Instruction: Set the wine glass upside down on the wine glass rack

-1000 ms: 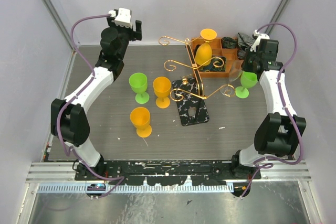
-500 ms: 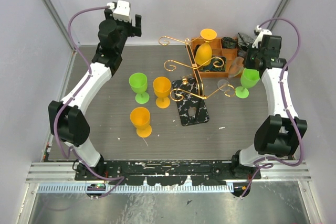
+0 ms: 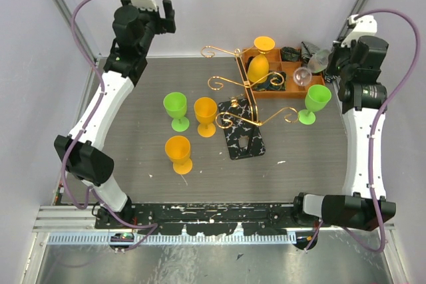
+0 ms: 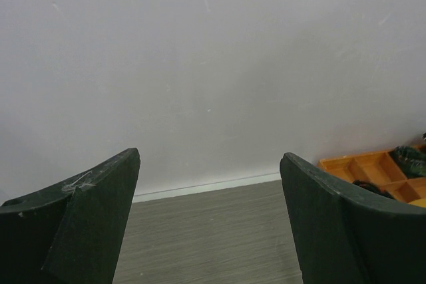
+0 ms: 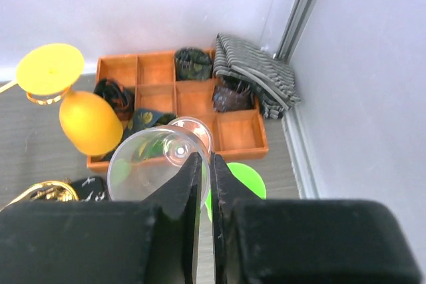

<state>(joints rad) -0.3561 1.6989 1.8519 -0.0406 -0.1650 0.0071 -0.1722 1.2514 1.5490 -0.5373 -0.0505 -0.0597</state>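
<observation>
Right hand (image 5: 205, 164) on wine glass (image 5: 150, 161)

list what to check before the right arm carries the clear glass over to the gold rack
1. Grip: right gripper shut on the rim of the clear glass: ok.
2. Clear glass turned bowl-down: cannot tell.
3. Free arm on the right side of the rack: ok.
4. Clearance: green glass stands close to that arm and may get bumped: not ok.
5. Other arm: left gripper open, high and far from the rack: ok.
</observation>
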